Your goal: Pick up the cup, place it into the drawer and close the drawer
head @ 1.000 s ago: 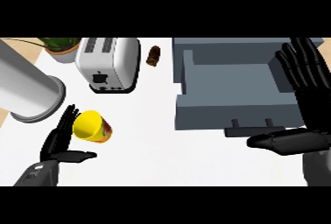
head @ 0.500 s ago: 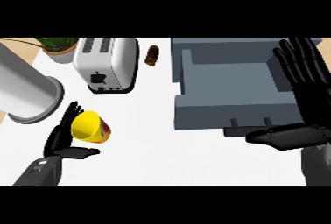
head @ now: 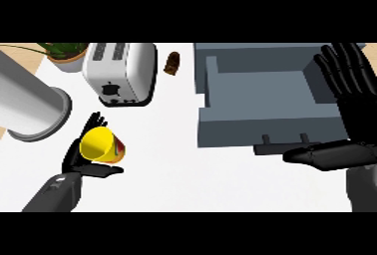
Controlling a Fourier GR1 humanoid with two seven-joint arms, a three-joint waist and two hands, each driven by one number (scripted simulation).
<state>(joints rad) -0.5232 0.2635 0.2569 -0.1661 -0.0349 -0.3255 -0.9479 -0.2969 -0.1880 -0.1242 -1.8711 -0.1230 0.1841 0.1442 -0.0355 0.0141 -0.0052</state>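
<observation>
View down onto a white counter (head: 184, 174). Left hand (head: 87, 160) at lower left, fingers (head: 94, 122) and thumb open either side of a yellow cup (head: 100, 144), which stands upright w/ its mouth facing the camera. Right hand (head: 346, 109) at far right, fingers straight & spread, released, holding nothing; it sits over the right edge of an open grey drawer (head: 258, 89), thumb just beside the handle (head: 283, 148). Cup is well apart from the drawer. Behind: white toaster (head: 120, 72), steel pot (head: 29, 107), potted plant (head: 63, 52), small brown item (head: 171, 63).
</observation>
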